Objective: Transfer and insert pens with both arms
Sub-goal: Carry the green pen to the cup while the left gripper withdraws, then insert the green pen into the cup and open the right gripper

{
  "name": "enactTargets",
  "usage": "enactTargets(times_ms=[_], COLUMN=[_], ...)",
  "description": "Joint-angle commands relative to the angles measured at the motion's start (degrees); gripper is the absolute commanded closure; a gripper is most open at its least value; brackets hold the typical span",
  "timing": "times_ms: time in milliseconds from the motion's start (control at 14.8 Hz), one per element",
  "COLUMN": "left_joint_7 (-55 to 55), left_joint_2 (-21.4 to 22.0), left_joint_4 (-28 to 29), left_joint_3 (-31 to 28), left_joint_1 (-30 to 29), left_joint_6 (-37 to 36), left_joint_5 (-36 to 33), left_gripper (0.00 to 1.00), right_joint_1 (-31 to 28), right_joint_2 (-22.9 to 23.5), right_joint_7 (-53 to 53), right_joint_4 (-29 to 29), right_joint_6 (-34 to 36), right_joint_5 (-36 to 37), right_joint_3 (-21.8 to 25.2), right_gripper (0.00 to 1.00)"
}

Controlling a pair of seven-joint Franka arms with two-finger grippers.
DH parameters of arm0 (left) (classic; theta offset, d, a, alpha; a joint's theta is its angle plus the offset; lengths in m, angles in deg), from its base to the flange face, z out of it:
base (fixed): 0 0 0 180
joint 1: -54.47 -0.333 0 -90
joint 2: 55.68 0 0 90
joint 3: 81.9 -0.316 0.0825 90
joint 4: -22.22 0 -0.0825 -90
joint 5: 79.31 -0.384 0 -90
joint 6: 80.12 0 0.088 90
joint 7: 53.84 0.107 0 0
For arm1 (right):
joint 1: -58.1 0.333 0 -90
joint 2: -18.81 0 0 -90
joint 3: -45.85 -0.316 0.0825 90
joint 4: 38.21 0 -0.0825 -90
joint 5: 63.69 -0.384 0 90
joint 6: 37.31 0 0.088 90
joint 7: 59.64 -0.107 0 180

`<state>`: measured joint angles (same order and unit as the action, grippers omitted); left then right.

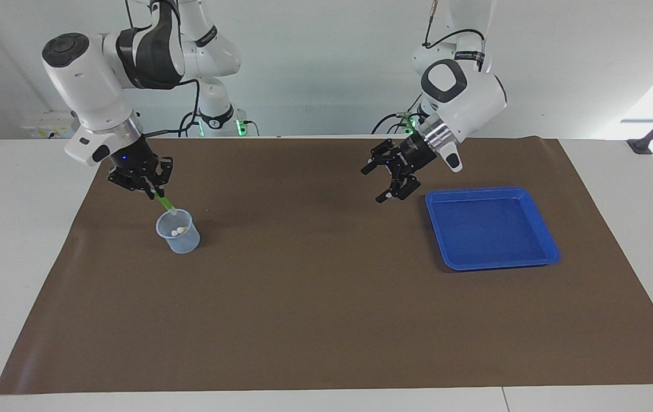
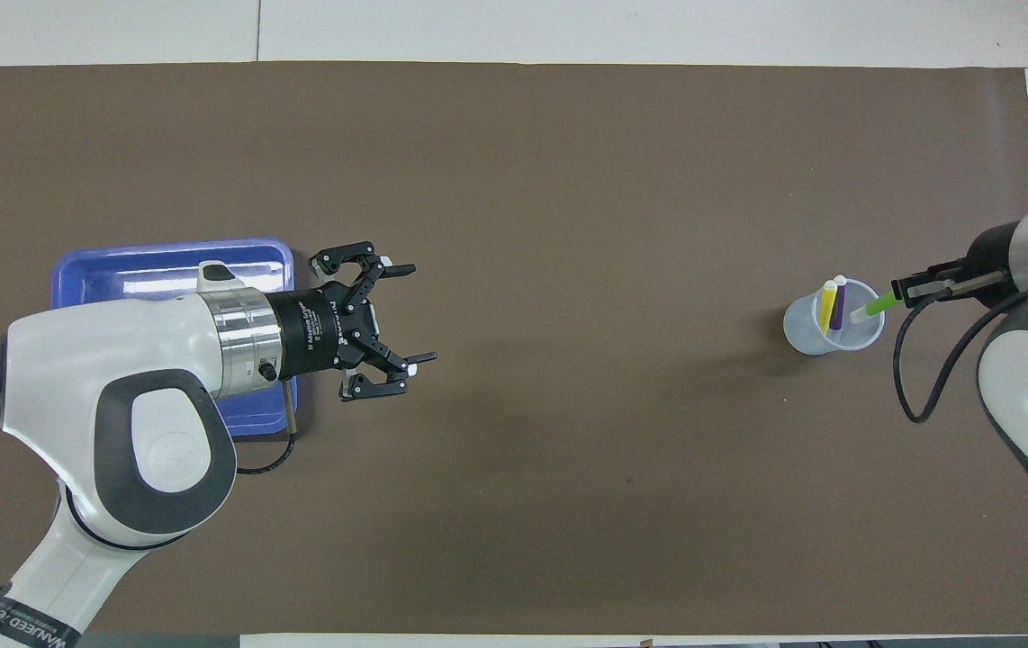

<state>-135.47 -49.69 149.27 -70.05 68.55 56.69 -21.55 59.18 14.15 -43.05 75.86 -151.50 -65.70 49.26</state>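
In the facing view, at your middle left, the right gripper [image 1: 154,191] pinches the green pen [image 1: 164,203], which slants with its lower end at the rim of the clear cup [image 1: 178,232] on the brown mat [image 1: 303,297]; right of centre, the left gripper [image 1: 385,182] hangs spread wide beside the blue tray [image 1: 544,229]. In the overhead view, at your right edge, the green pen [image 2: 870,309] shows a pale tip over the cup [image 2: 800,331], where the yellow pen [image 2: 826,306] and purple pen [image 2: 837,303] stand with whitish ends up, while the left gripper [image 2: 410,313] waits spread at middle left.

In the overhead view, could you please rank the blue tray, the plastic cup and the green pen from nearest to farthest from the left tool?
1. Blue tray, beside the open left tool.
2. Plastic cup, toward the right arm's end.
3. Green pen, tilted over the cup, held by the right tool.
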Motion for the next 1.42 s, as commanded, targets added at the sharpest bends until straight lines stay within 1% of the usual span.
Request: enactTargets(times_ms=[0,68,271,339,475,610,746,881,1017,1085,1153,1220,1356], left_joint_7=[0.06,0.15,1.37,2.42,5.84,14.43,24.01,32.10,37.74,41.68,47.38,52.92,62.16], left_joint_2=[0.07,-0.45,-2.38,-2.91,-3.62,-4.75,-6.25,-8.36,-9.68,-9.77,-9.69,-9.34,-9.07], left_joint_4=[-0.05,-0.75,-5.58,-6.55,-8.22,-11.81,-16.73,-21.91,-26.23,-27.64,-29.13,-30.37,-33.79], left_joint_3=[0.29,0.29,0.37,0.29,0.29,0.29,0.29,0.20,-0.93,-1.64,-2.34,-3.05,-4.37], left_joint_1=[-0.63,-2.03,-6.08,-6.78,-8.80,-11.70,-14.95,-16.02,-15.32,-14.71,-13.92,-13.82,-13.91], left_joint_6=[-2.69,-3.91,-9.44,-10.33,-12.09,-17.78,-24.02,-30.52,-35.98,-38.18,-41.33,-43.89,-48.90], left_joint_5=[-11.75,-15.27,-26.69,-29.08,-31.03,-35.41,-38.32,-44.62,-50.26,-53.59,-56.32,-57.74,-59.59], left_gripper=[0.00,0.00,0.00,0.00,0.00,0.00,0.00,0.00,0.00,0.00,0.00,0.00,0.00], right_joint_1=[-0.11,-0.11,-0.20,-0.20,-0.29,-0.29,-0.29,-0.29,-0.29,-0.29,-0.29,-0.29,-0.29], right_joint_2=[-2.72,-2.63,-2.54,-2.28,-1.58,-1.31,-0.79,0.01,0.18,0.27,0.36,0.45,0.62], right_joint_7=[1.78,1.69,1.43,1.25,0.99,0.90,0.81,0.73,0.81,0.81,0.81,0.81,0.81], right_joint_4=[5.10,5.63,9.40,9.94,10.82,12.57,13.63,13.81,14.42,14.25,13.99,13.73,13.46], right_joint_6=[-4.11,-4.46,-10.07,-11.04,-13.15,-16.14,-18.34,-19.66,-21.07,-21.07,-21.07,-21.07,-21.16], right_joint_5=[0.78,0.69,0.52,0.25,-0.45,-0.45,-0.54,-0.71,-1.86,-1.86,-1.95,-1.95,-1.95], right_joint_3=[0.46,0.55,0.55,0.55,0.55,0.55,0.55,0.55,0.55,0.55,0.55,0.55,0.55], right_gripper=[1.00,1.00,1.00,1.00,1.00,1.00,1.00,1.00,1.00,0.82,0.30,0.16,0.00])
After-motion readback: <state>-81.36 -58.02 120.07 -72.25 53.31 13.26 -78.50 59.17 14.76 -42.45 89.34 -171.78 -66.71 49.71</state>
